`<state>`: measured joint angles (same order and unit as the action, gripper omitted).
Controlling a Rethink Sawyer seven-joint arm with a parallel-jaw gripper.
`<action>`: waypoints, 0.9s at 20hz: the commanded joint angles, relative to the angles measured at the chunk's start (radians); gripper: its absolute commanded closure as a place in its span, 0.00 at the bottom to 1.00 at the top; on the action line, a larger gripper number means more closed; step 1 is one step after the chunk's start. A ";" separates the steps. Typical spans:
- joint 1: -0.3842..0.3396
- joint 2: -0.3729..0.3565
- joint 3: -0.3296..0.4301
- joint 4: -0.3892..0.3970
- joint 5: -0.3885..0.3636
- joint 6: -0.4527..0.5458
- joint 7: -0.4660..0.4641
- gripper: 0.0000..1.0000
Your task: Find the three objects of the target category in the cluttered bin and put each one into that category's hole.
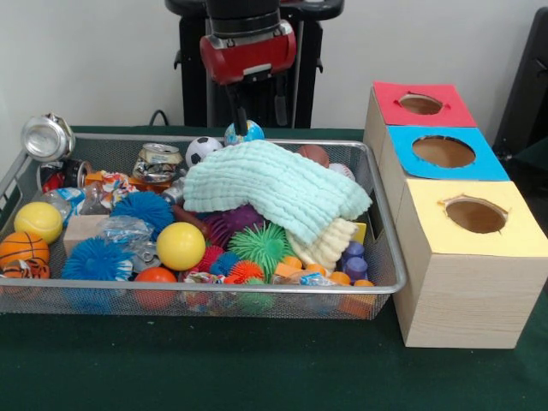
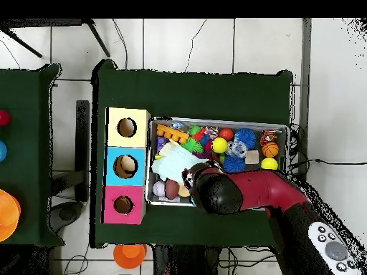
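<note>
The bin point(image 1: 103, 289) is a wide silver mesh basket on the green table, full of toys; it also shows in the overhead view point(image 2: 229, 123). A mint cloth point(image 1: 274, 188) lies over its right half. My gripper point(image 1: 259, 118) hangs open and empty over the bin's far rim, just above a small blue-and-white globe ball point(image 1: 246, 133). In the overhead view the red arm point(image 2: 244, 192) covers the gripper. Three boxes with holes stand beside the bin: red point(image 1: 390, 96), blue point(image 1: 402, 145) and yellow point(image 1: 428, 223).
In the bin lie a yellow ball point(image 1: 180, 246), a basketball point(image 1: 23, 253), a soccer ball point(image 1: 202, 150), blue spiky balls point(image 1: 141, 210), a green spiky ball point(image 1: 259, 244) and crushed cans point(image 1: 158, 163). A silver can point(image 1: 47, 137) rests at the far left corner.
</note>
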<state>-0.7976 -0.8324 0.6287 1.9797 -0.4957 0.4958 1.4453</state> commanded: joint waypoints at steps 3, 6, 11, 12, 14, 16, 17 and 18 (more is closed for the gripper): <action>0.011 0.126 -0.026 -0.171 -0.098 0.102 -0.103 0.00; -0.014 0.138 -0.021 -0.196 -0.118 0.116 -0.146 0.00; -0.056 0.166 -0.010 -0.237 -0.149 0.125 -0.198 0.00; -0.061 0.170 -0.008 -0.240 -0.156 0.123 -0.201 0.00; -0.073 0.182 -0.001 -0.250 -0.168 0.123 -0.212 0.00; -0.079 0.196 0.000 -0.259 -0.185 0.118 -0.215 0.00; -0.074 0.199 -0.002 -0.262 -0.194 0.118 -0.208 0.00; -0.070 0.201 -0.005 -0.265 -0.203 0.119 -0.201 0.00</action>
<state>-0.8566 -0.6934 0.6267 1.8120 -0.6071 0.4961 1.4451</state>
